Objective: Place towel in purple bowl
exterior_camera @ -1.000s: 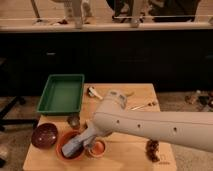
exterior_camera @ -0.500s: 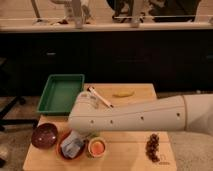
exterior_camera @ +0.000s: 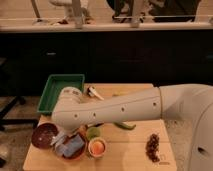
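The purple bowl (exterior_camera: 44, 136) stands at the table's front left. Right beside it is an orange bowl (exterior_camera: 75, 152) holding a blue-grey block (exterior_camera: 76, 146). My white arm reaches in from the right, and its bulky end (exterior_camera: 70, 107) hangs over both bowls. My gripper (exterior_camera: 66, 135) points down beneath it, mostly hidden, and is shut. The towel (exterior_camera: 59, 139), a pale grey-blue cloth, hangs at its tip over the gap between the two bowls, close to the purple bowl's right rim.
A green tray (exterior_camera: 60, 92) sits at the back left with a white utensil (exterior_camera: 94, 93) beside it. Next to the orange bowl are a lime-green cup (exterior_camera: 93, 132) and a small orange cup (exterior_camera: 97, 146). A green-yellow fruit (exterior_camera: 125, 125) and a brown cluster (exterior_camera: 153, 146) lie to the right.
The arm's end has swung left. The pale cloth has shifted from over the orange bowl toward the purple bowl.
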Available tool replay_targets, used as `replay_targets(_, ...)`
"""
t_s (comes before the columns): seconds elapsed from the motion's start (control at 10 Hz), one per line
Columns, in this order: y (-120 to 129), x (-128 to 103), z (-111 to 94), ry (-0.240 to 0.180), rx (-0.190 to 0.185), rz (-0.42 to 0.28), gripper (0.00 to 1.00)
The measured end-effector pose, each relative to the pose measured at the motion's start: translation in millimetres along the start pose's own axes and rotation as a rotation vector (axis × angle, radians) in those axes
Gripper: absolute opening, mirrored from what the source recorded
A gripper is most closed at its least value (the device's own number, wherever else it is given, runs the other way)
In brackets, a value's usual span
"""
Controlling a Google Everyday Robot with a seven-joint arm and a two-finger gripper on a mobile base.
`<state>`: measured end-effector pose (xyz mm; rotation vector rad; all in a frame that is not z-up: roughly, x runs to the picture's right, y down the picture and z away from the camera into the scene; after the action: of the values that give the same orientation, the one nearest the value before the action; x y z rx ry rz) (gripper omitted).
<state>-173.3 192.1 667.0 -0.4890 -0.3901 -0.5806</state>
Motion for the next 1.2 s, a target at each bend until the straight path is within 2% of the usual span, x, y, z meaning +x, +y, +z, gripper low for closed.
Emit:
replay_targets(0.2, -9.4, -4.0, 4.1, -0.006, 0.0, -0.004, 0.0)
replay_targets(0.9, -9.0, -2.7, 6.3, -0.01, -0.001, -0.013, 0.0)
replay_targets(1.1, -22.0, -15.9, 9.8, -0.021, 0.004, -0.043, 0.0)
replay_targets(1.2, -36.2, -29.9, 12.8, -0.029, 0.009, -0.067, 0.0)
